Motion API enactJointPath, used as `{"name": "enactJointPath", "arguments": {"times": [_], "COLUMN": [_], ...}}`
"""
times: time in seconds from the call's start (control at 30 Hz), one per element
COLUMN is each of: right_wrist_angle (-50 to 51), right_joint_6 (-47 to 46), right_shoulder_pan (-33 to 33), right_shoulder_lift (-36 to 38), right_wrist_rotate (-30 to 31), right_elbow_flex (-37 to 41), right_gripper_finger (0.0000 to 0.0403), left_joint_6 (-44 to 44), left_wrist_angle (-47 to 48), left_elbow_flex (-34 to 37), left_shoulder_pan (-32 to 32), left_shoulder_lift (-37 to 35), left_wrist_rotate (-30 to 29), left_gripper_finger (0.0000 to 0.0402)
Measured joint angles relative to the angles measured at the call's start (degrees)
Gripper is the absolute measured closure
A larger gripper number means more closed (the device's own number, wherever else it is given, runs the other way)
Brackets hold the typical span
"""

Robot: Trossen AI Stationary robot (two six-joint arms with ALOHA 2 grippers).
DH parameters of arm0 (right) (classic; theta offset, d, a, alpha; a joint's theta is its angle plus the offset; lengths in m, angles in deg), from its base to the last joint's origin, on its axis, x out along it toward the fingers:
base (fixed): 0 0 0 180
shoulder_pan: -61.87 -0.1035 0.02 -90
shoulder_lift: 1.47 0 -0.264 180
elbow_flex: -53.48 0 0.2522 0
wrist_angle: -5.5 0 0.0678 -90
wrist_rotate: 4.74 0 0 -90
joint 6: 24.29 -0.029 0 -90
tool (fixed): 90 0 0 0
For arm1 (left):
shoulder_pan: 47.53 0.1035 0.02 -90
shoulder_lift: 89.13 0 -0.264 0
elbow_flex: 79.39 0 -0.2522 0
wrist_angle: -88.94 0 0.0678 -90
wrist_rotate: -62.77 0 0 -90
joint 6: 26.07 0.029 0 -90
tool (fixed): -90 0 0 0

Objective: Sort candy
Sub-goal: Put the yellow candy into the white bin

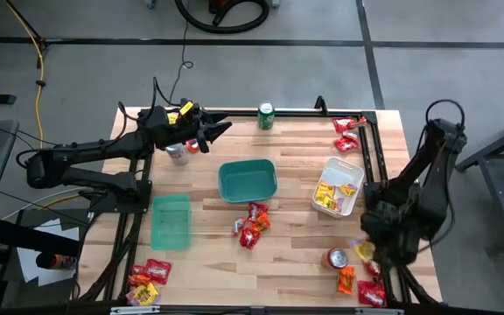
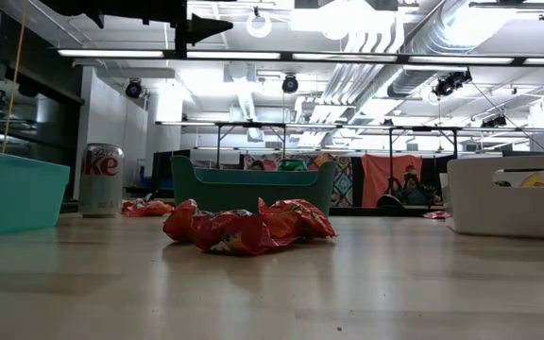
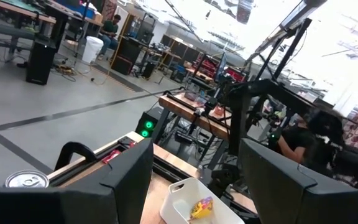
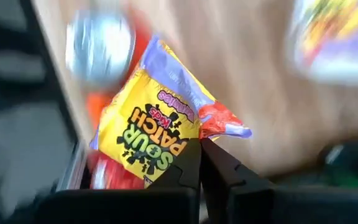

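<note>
Bins crowd our table (image 1: 296,241): a teal bin (image 1: 247,180) at centre, a green bin (image 1: 171,220) to its left, a white bin (image 1: 338,186) to its right, with a candy heap (image 1: 252,224) between them. Our right gripper (image 4: 200,144) is bent low at the table's near right corner beside a silver-red can (image 1: 336,258), fingers pinched on a yellow candy packet (image 4: 146,135); our left gripper (image 1: 220,129) is held level, half open, by the far edge.

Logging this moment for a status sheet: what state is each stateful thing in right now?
Right end effector: shut on yellow candy packet, by the table's near right corner.
Left end effector: half open, empty, raised over the table's far left.
White bin: upright, holds yellow packets.
Teal bin: upright, looks empty.
Green bin: upright, looks empty.
Green can: standing.
Red can: standing.
</note>
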Motion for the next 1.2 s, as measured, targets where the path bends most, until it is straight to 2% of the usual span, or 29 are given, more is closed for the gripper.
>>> {"name": "enactJointPath", "arguments": {"times": [0.2, 0.3, 0.5, 0.67, 0.73, 0.83, 1.07, 1.13, 1.2], "right_wrist_angle": [2.94, 5.92, 8.23, 5.44, 4.02, 3.31, 2.0, -2.13, -10.4], "right_joint_6": [8.44, 10.63, 17.54, 18.91, 21.06, 24.11, 25.24, 25.89, 29.12], "right_shoulder_pan": [14.83, 23.41, 36.42, 42.63, 44.79, 47.4, 50.35, 50.56, 50.54], "right_shoulder_lift": [4.62, 6.87, 9.27, 9.03, 9.05, 8.99, 9.03, 9.08, 9.08], "right_wrist_rotate": [18.69, 22.83, 18.19, 17.87, 15.53, 12.01, 11.84, 11.58, 11.58], "right_elbow_flex": [0.0, 0.01, 3.73, 6.44, 6.85, 7.19, 6.7, 5.29, 4.09], "right_gripper_finger": [0.0402, 0.0402, 0.0403, 0.0398, 0.0385, 0.0349, 0.0225, 0.0197, 0.0176], "left_joint_6": [-1.54, -1.58, -1.57, -1.57, -1.58, -1.57, -1.55, -1.55, -1.53], "left_wrist_angle": [-0.02, -0.05, -0.05, -0.46, -0.62, -0.68, -0.69, -0.63, -0.7], "left_elbow_flex": [0.0, 0.0, 0.0, 0.0, 0.0, 0.0, 0.0, 0.0, 0.02], "left_shoulder_pan": [-0.02, -0.02, -0.02, -0.02, -0.02, -0.02, -0.02, -0.02, -0.02], "left_shoulder_lift": [0.0, 0.0, 0.0, 0.0, 0.0, 0.0, 0.0, -0.12, -0.59], "left_wrist_rotate": [0.04, 0.04, 0.04, 0.06, 0.07, 0.09, 0.62, 1.38, 1.84], "left_gripper_finger": [0.0175, 0.0175, 0.0175, 0.0175, 0.0175, 0.0175, 0.0175, 0.0175, 0.0175]}}
